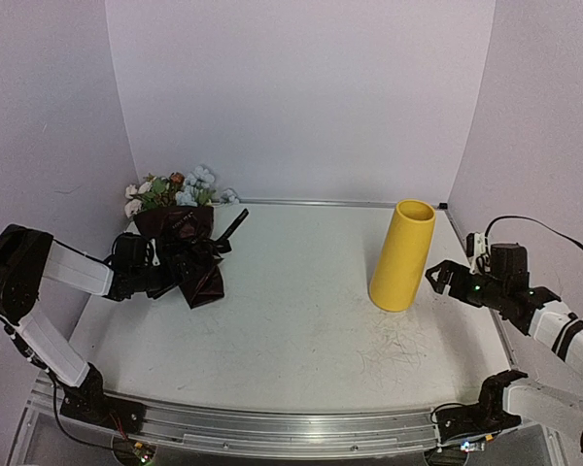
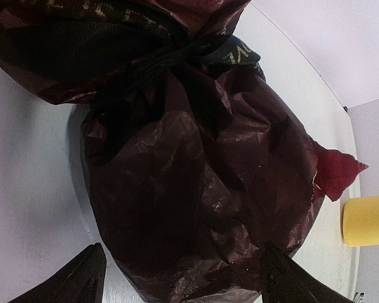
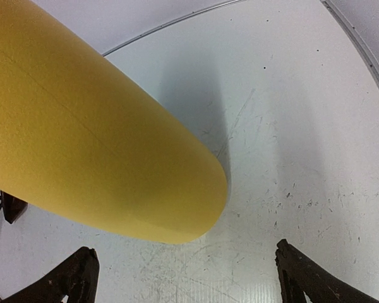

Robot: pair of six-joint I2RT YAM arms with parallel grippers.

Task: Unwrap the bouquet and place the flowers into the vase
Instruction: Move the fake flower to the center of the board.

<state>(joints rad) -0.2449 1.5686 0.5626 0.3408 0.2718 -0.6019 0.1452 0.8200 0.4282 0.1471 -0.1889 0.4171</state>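
Observation:
The bouquet (image 1: 189, 254) lies at the table's left, its dark red crinkled paper (image 2: 196, 177) tied with a black ribbon (image 2: 170, 60). The flowers (image 1: 175, 189) stick out of its far end, white, pale blue and rusty, by the back wall. My left gripper (image 2: 180, 252) is open and straddles the wrapped lower end. Its right finger (image 2: 284, 278) is against the paper and its left finger (image 2: 82, 281) is a little apart. The yellow vase (image 1: 403, 254) stands upright at the right. My right gripper (image 3: 184, 252) is open just right of the vase's base (image 3: 95, 139), holding nothing.
The white table (image 1: 291, 311) is scratched and bounded by white walls at the back and sides. A metal rail (image 1: 272, 427) runs along the near edge by the arm bases. The vase (image 2: 366, 219) shows small past the bouquet in the left wrist view.

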